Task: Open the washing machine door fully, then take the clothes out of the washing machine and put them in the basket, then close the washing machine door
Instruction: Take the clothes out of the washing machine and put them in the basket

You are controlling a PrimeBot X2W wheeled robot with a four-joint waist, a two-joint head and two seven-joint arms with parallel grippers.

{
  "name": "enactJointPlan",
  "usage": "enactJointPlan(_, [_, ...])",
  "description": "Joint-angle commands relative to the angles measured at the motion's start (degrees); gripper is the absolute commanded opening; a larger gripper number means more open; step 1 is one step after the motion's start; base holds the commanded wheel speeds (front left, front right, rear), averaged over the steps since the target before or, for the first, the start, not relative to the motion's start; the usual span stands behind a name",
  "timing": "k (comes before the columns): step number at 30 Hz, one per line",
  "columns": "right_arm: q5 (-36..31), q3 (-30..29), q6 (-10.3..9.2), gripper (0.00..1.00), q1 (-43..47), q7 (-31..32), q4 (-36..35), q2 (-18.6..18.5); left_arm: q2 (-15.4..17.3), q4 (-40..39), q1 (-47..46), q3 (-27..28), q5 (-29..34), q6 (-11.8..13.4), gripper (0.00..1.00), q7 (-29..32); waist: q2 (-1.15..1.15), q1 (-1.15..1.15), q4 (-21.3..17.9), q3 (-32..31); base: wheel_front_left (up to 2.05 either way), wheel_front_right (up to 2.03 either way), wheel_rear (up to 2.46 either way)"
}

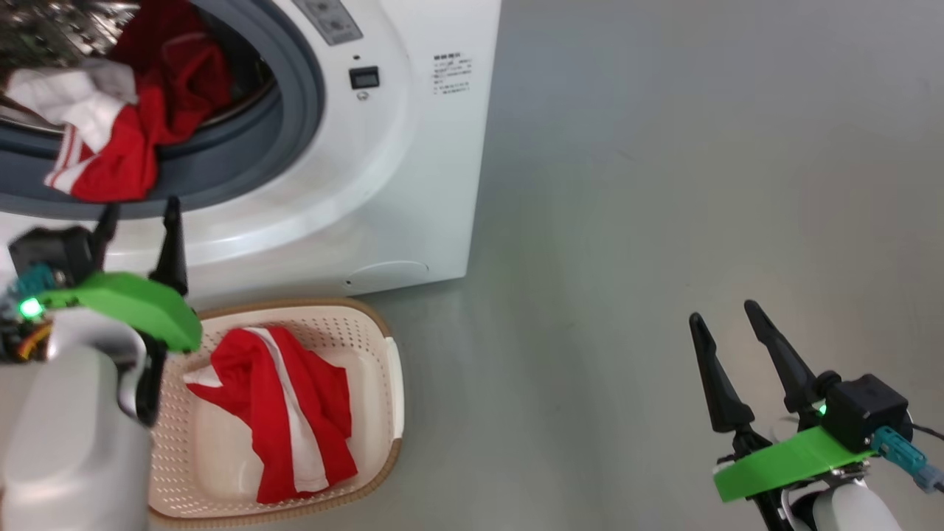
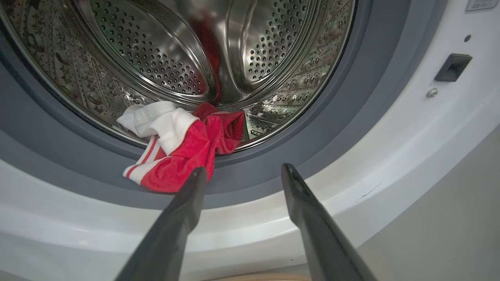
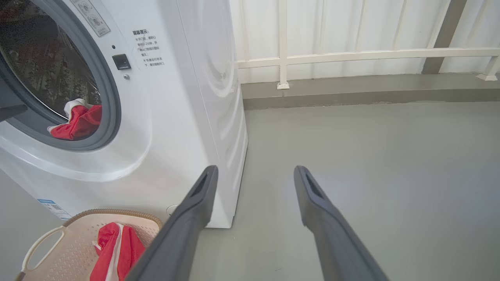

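Red clothes [image 2: 175, 156] spill over the seal [image 2: 62, 156], one piece in the basket [image 1: 394, 369]. Left jaws spread just short: drive in low, pinch the thick fold. Right jaws spread, idle far right.

We see a smooth grey floor [image 1: 664, 184] spreading to the right and far side of the scene. At its far edge runs a low grey ledge [image 3: 351, 84] below a white panelled wall [image 3: 351, 23]. 1 horizontal white rail [image 3: 371, 54] crosses the wall, carried by 2 white uprights [image 3: 282, 31] whose feet rest on the ledge. A dark column [image 3: 441, 39] stands far right.
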Motion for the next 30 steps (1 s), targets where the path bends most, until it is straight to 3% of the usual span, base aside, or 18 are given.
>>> enactJointPlan(1, [0.30, 1.35, 0.09, 1.00, -1.70, -0.27, -1.45, -0.09, 2.68, -0.33, -2.41, 1.24, 0.63, 0.68, 1.00, 0.02, 0.00, 0.00, -1.16, 1.54, 0.00, 0.00, 0.00])
enactJointPlan(16, [0.61, 3.24, 0.09, 1.00, -5.77, -0.27, -1.49, 1.91, 7.77, 18.41, -20.53, -1.44, 4.17, 3.50, 1.00, 1.77, 0.00, 0.00, -4.62, 7.77, 0.00, 0.00, 0.00])
enactJointPlan(30, [1.03, 4.94, 0.09, 1.00, -7.02, -0.27, -1.73, 2.51, 12.92, 29.48, -28.86, -3.98, 6.30, 4.74, 1.00, 0.70, 0.00, 0.00, -7.15, 11.73, 0.00, 0.00, 0.00])
